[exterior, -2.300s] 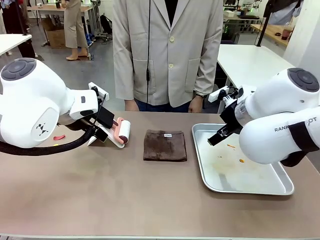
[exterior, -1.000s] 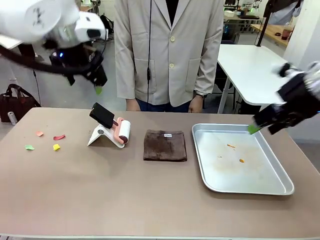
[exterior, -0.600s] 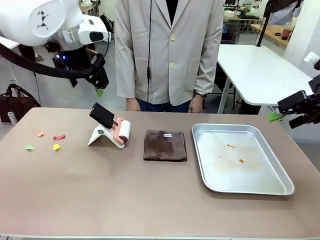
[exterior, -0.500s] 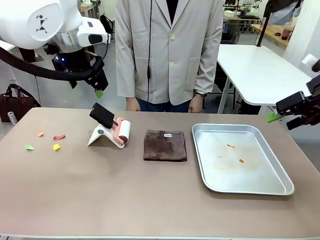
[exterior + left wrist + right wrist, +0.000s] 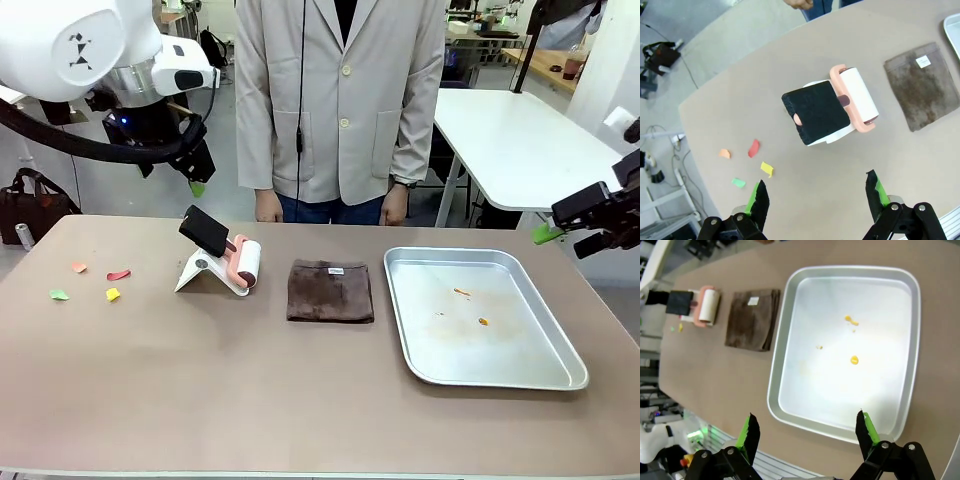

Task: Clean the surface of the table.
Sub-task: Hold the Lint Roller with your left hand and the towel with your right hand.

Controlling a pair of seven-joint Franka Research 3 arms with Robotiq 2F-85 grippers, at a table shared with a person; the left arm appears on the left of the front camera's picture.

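The brownish-taupe table (image 5: 250, 390) carries several small coloured paper scraps (image 5: 112, 294) (image 5: 767, 168) near its left end. A lint roller (image 5: 244, 264) (image 5: 859, 95) with a pink frame and black handle rests on a white stand (image 5: 195, 272). A folded brown cloth (image 5: 330, 291) (image 5: 921, 85) (image 5: 752, 319) lies at mid-table. My left gripper (image 5: 196, 170) (image 5: 815, 196) hangs open high above the roller. My right gripper (image 5: 565, 237) (image 5: 807, 432) hovers open above the table's right end, over the metal tray (image 5: 530, 375) (image 5: 790, 340).
The tray holds a few orange crumbs (image 5: 461, 293) (image 5: 854, 360). A person in a beige jacket (image 5: 340, 100) stands at the far edge with both hands (image 5: 266, 208) low. A white table (image 5: 500, 130) stands behind on the right. A dark bag (image 5: 30, 205) sits on the floor at left.
Both arms have risen off the table from beside the roller and the tray to high positions. In the last half second they barely move.
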